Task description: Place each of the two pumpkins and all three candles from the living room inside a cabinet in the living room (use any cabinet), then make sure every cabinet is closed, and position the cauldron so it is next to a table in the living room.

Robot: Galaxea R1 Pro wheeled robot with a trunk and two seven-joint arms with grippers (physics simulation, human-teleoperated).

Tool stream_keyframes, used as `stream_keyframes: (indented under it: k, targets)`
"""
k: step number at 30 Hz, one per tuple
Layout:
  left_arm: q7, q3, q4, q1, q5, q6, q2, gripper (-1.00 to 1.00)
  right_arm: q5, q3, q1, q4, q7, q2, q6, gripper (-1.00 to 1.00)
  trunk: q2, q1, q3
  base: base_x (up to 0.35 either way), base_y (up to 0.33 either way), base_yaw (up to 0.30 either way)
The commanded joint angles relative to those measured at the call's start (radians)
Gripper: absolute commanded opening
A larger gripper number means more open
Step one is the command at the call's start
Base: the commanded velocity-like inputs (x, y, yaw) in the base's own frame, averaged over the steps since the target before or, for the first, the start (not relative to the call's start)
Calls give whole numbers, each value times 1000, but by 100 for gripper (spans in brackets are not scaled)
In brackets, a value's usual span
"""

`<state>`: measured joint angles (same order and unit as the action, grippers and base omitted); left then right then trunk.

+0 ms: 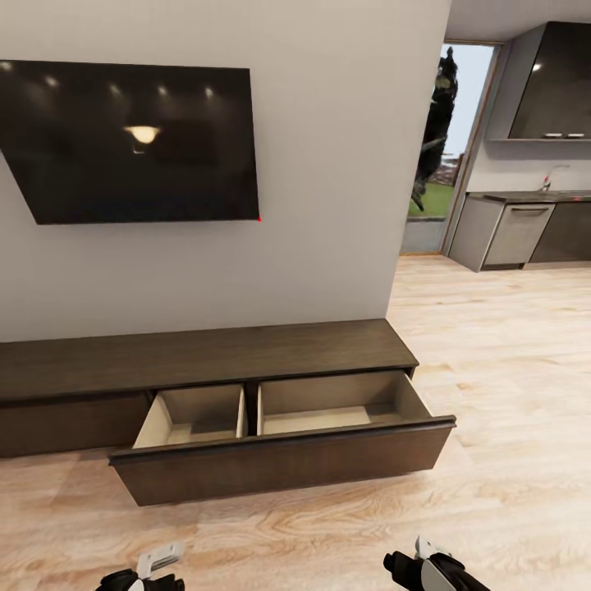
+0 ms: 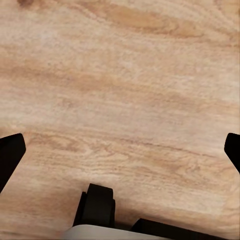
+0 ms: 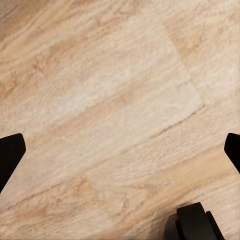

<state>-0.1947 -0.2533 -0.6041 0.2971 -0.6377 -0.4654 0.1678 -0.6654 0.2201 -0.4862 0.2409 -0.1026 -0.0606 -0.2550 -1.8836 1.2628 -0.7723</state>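
The long, low, dark brown cabinet (image 1: 205, 357) stands against the grey wall ahead of me. Its right-hand drawer (image 1: 279, 464) is pulled out, and both light-lined compartments inside are empty. The drawer to its left is shut. My left gripper (image 2: 120, 150) hangs over bare wood floor; its dark fingertips (image 2: 10, 152) are spread wide with nothing between them. My right gripper (image 3: 120, 150) is open too, with its fingertips (image 3: 10, 152) far apart above the floor. Both arms sit low in the head view, short of the drawer. The pumpkins, candles, cauldron and table are out of view.
A large black TV (image 1: 131, 139) hangs on the wall above the cabinet. To the right, a doorway (image 1: 447, 148) and the dark grey kitchen cabinets (image 1: 517, 230) lie beyond open wood floor (image 1: 509, 369). The pulled-out drawer front juts into the floor space before me.
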Motion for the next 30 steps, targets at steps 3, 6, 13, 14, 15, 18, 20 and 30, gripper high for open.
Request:
stream_keyframes:
  k: [3,6,13,14,15,18,20,30]
  targets:
    - [-8,-7,1,0,-9,-2,2,100,-10,8,0,3,-7,-1,-4,100,0,0,-1,0,0,0]
    - [-8,-7,1,-1,-5,-2,2,100,-10,13,0,3,-8,-1,-4,100,0,0,-1,0,0,85]
    - [-7,-7,-6,-1,-4,-1,3,100,-10,21,0,4,-8,3,-3,100,0,0,-1,0,0,246]
    - [-6,-7,-7,-1,-4,-1,3,100,-7,22,0,4,-8,8,-2,100,0,0,-1,0,0,287]
    - [-6,-7,-8,-1,-4,-1,3,100,-4,22,0,4,-8,11,-2,100,0,0,-1,0,0,288]
    - [-6,-7,-9,-1,-4,0,4,100,14,22,0,3,-8,18,-1,100,0,0,-1,0,0,290]
    - [-6,-7,-9,-1,-4,1,4,100,23,22,0,3,-8,21,-1,100,0,0,-1,0,0,291]
    - [-6,-8,1,-2,-4,1,3,100,29,22,0,3,-8,24,0,100,0,0,-1,0,0,292]
